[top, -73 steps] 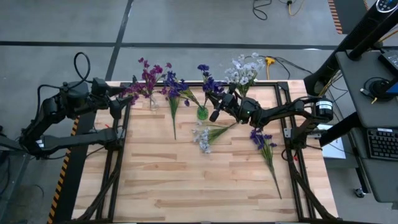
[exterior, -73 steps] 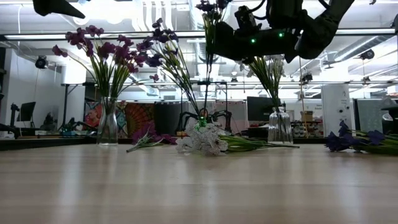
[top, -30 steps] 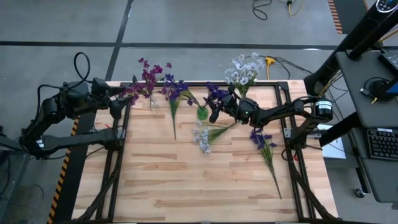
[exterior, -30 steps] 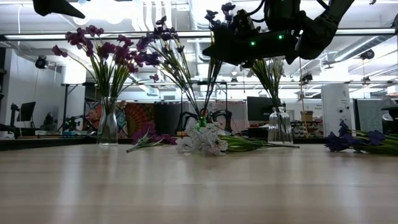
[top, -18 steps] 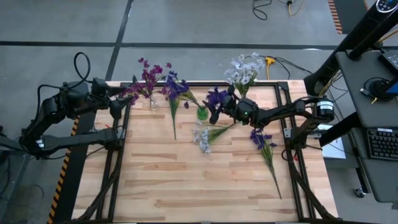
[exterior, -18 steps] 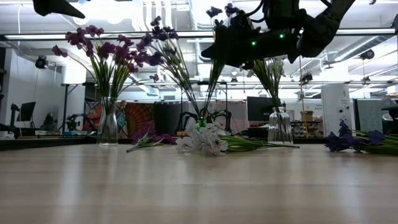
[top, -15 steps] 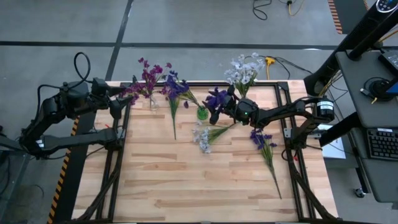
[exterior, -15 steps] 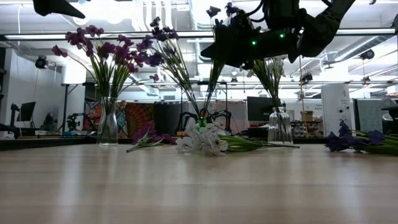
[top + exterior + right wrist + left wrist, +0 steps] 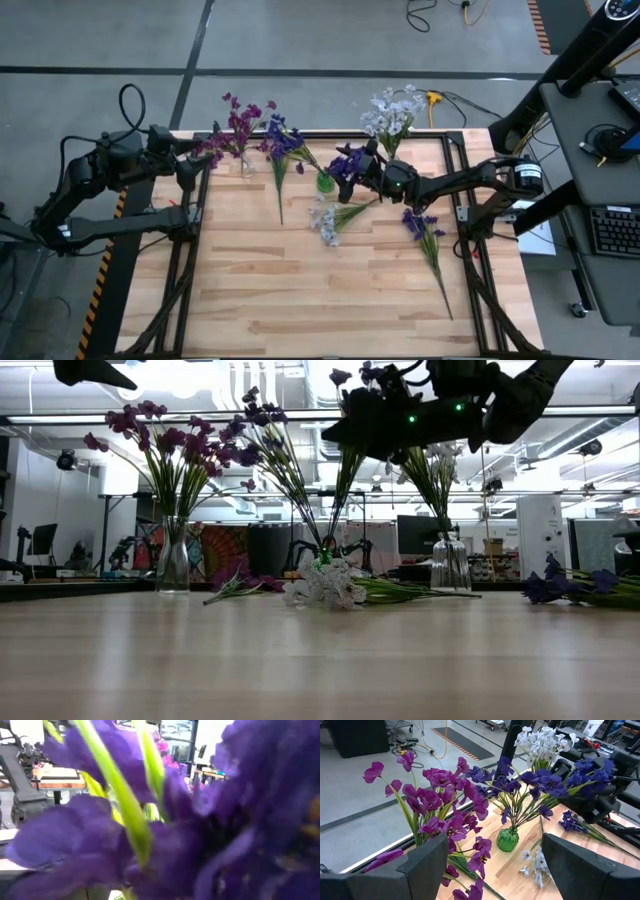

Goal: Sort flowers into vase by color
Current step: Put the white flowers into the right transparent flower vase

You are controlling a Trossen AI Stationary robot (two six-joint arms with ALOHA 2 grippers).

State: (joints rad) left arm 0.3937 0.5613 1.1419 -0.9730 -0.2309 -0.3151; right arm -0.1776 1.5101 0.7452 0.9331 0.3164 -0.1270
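Note:
A small green vase (image 9: 325, 182) at the table's far middle holds blue-violet flowers (image 9: 347, 160) by their stem ends. My right gripper (image 9: 354, 170) hangs right beside their blossoms, which fill the right wrist view (image 9: 225, 820). Whether it touches them does not show. Magenta flowers (image 9: 238, 125) stand in a clear vase (image 9: 245, 166) at the far left. White flowers (image 9: 392, 110) stand in another clear vase (image 9: 450, 570) at the far right. My left gripper (image 9: 495, 870) waits open above the far left corner, facing the magenta flowers (image 9: 440, 805).
Loose sprigs lie flat on the wood: a pale white-blue one (image 9: 326, 222) in the middle, a blue-violet one (image 9: 424, 232) toward the right, a purple one (image 9: 279, 185) left of the green vase. The near half of the table (image 9: 320, 300) is bare wood.
The top of the blue-violet sprig by my right gripper has leaned a little more toward the table's right, while its stem end stays in the green vase.

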